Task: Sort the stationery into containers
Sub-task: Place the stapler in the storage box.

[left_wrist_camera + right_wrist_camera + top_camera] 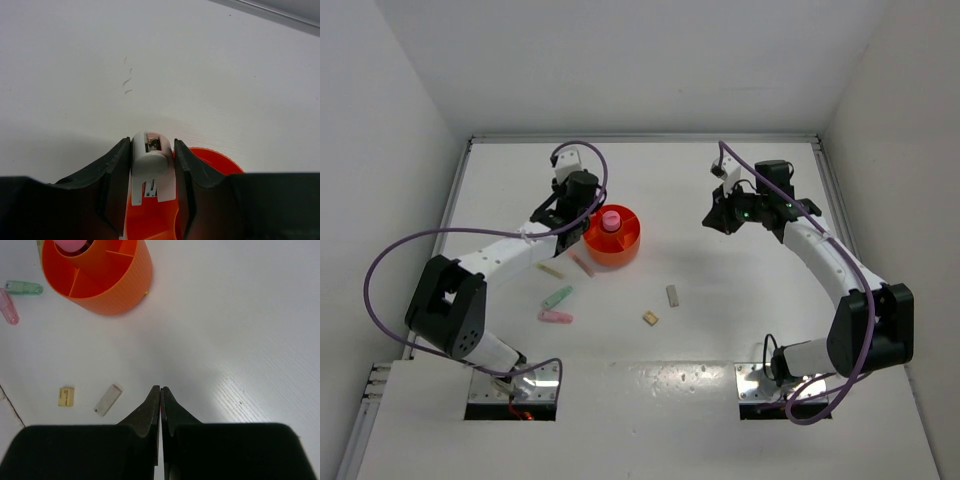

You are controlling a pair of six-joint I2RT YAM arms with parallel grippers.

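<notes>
The orange tub [617,254] is seen standing on the white tabletop [720,330], left of centre in the top view, and a pink capsule [611,220] is lodged in its central round cup. The left gripper [578,205] is held at the tub's left rim. In the left wrist view its jaws are seen clamped on a white piece [150,160], which is pinched between the two black fingers [117,175] with the orange of the tub directly beneath it. Which compartment lies under the piece cannot be told. The right gripper [718,220] is held well apart from the tub, on the right side of the tabletop. In the right wrist view its jaws are seen pressed together with nothing between them. The remaining stationery is scattered loose on the tabletop. A tan stick [551,270] and a pink stick [582,264] are found just beside the tub, on its near left side. A mint stick [558,297] and a second pink stick [555,317] are laid close together nearer the left arm's base. A beige block [650,318] and a whitish stick [672,295] are placed near each other, apart from the tub, toward the middle of the tabletop between the two arms.
</notes>
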